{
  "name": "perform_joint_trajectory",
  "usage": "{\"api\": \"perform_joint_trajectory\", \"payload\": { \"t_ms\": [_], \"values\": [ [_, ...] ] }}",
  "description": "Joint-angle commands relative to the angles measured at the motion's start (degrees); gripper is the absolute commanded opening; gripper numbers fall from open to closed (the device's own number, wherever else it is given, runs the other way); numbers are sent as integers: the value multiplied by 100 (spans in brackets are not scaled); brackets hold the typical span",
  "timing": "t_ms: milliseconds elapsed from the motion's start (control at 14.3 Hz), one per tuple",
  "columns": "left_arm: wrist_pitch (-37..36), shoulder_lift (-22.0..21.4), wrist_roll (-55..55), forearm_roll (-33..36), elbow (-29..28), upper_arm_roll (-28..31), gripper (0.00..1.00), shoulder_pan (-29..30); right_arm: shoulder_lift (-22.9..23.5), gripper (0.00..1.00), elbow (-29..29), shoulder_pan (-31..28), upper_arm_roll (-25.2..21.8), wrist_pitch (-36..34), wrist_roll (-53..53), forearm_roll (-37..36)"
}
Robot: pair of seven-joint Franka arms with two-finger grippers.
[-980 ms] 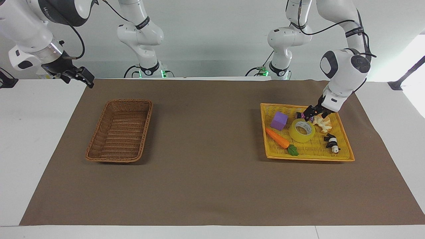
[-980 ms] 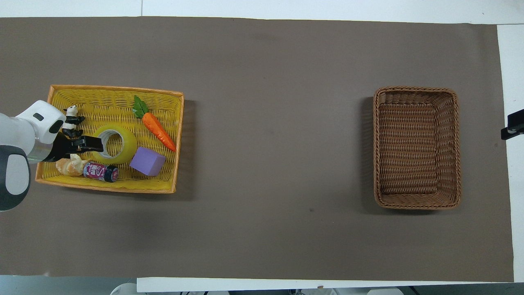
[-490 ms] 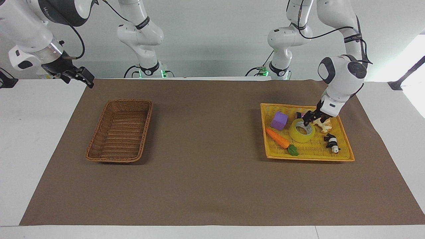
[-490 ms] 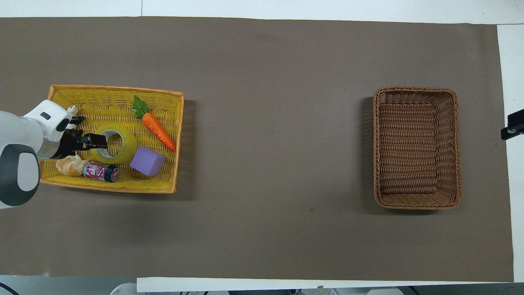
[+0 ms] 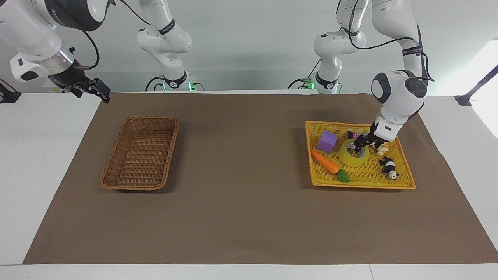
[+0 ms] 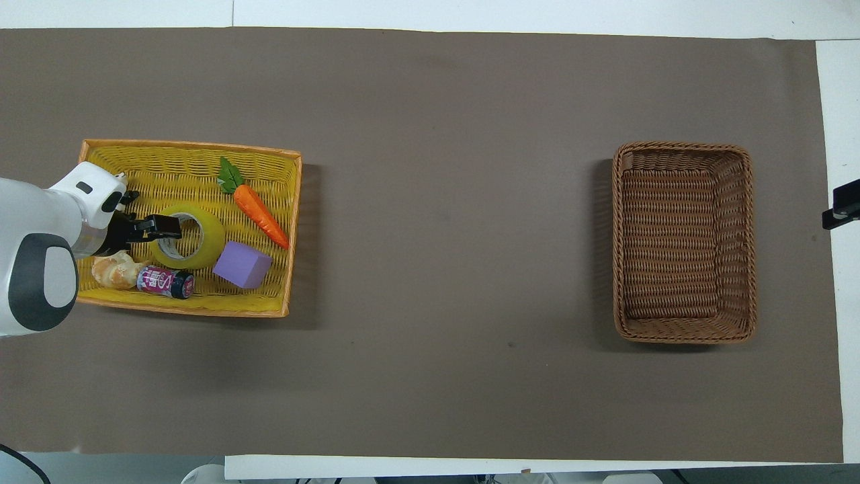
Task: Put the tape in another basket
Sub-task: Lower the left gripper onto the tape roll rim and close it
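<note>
Left gripper was down at the tape, tips at the roll's rim nearer the robots; grip state I cannot tell | tape lay in yellow tray | basket stood well apart | right gripper waited raised at its table end.

You can't see most of the panda overhead, the left arm covers it; right gripper is cut off at the edge, fingers unreadable.
</note>
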Motion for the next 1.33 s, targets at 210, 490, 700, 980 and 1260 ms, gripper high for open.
{"api": "perform_joint_trajectory", "payload": {
  "t_ms": [210, 490, 700, 980, 1260],
  "values": [
    [95, -20, -50, 102, -51, -22, 94, 20, -104, 100, -107, -9, 18, -2, 11, -14],
    [77, 76, -50, 102, -59, -22, 93, 20, -104, 100, -107, -9, 18, -2, 11, -14],
    [129, 155, -41, 102, -59, -31, 88, 20, -104, 100, -107, -9, 18, -2, 11, -14],
    [156, 288, -58, 102, -51, -22, 73, -6, -104, 100, -107, -9, 18, -2, 11, -6],
    [270, 411, -85, 102, -51, -31, 48, -15, -104, 100, -107, -9, 18, -2, 11, -14]
  ]
}}
